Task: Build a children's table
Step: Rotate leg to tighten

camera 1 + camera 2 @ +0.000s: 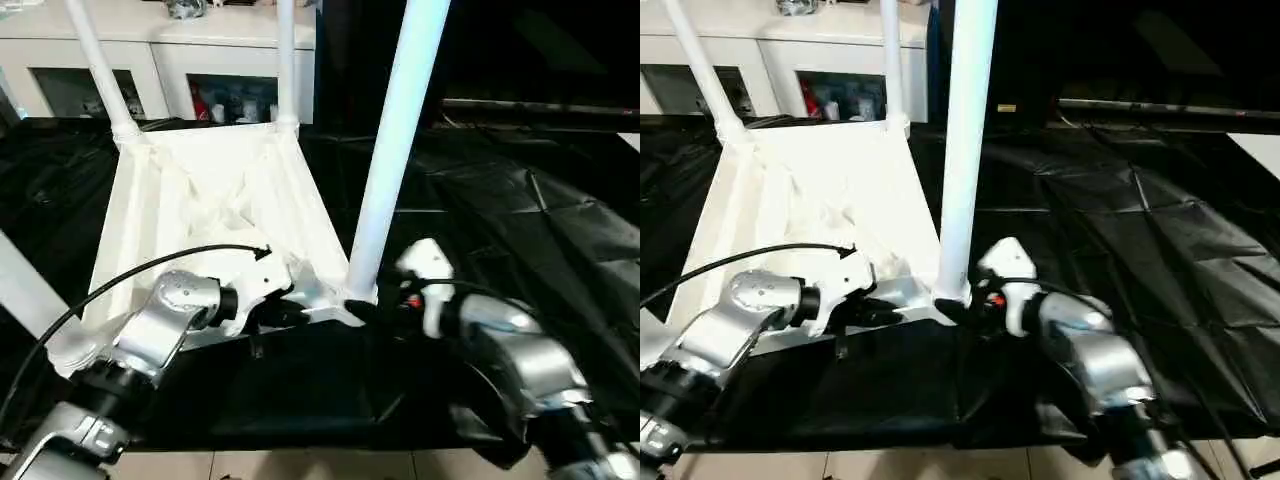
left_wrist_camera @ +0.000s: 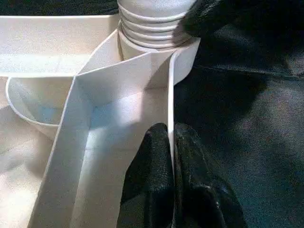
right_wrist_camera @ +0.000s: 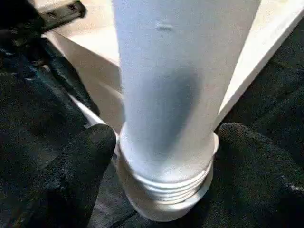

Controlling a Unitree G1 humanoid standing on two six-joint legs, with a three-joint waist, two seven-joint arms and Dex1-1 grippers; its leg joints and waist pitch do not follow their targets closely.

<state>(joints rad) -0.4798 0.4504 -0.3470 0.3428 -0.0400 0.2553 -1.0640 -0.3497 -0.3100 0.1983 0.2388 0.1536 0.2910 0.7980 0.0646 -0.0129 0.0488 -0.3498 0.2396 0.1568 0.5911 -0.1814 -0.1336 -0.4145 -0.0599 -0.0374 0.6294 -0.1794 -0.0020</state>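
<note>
Left wrist view: left gripper (image 2: 172, 142) pinches tabletop (image 1: 215, 190) rim; right gripper (image 3: 161, 142) straddles cropped leg (image 3: 166, 95), contact unclear.

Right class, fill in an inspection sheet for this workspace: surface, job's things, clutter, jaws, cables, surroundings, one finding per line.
Surface: black sheet, creased, spread under the work.
Job's things: white tabletop lies underside up; near leg stands in its corner socket with thread rings showing; two far legs upright in the far corners.
Clutter: nothing seen.
Jaws: left gripper shut on the tabletop's rim wall near that socket; right gripper straddles the leg's base, jaws apart, touch unclear.
Cables: black cable arcs over the left forearm.
Surroundings: white cabinet with glass doors behind; pale floor at the near edge.
</note>
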